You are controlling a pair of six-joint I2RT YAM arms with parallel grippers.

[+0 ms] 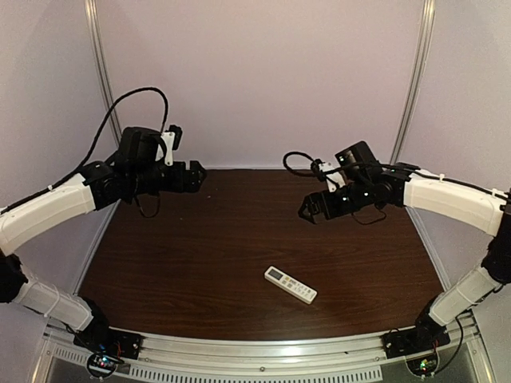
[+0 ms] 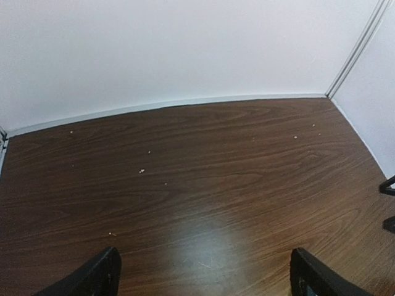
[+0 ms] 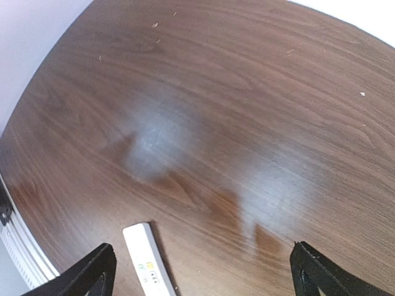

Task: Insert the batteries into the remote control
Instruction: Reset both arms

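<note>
Seen from above, a dark wood-grain table (image 1: 200, 255) sits inside pale walls, with my two arms reaching in from the near edge.

The slim white remote (image 1: 291, 285) lies flat on the table, face up, near the front edge and a little right of centre. It is set at a slant, with its greyish display end pointing toward the far left. Nothing touches it.

My left tool (image 1: 200, 170) hangs in the air over the far left part of the table, well apart from the remote. Its wrist camera shows its two dark fingers (image 2: 99, 277) spread wide with only bare wood between them, dotted with a few pale specks (image 2: 142, 171).

My right tool (image 1: 305, 211) hangs above the table's right half, farther back than the remote and clear of it. Its fingers (image 3: 92, 274) are also spread wide and pinch nothing. In its wrist camera, one end of the remote shows at the bottom edge, lying on the table between the fingers and nearer to one of them.
</note>
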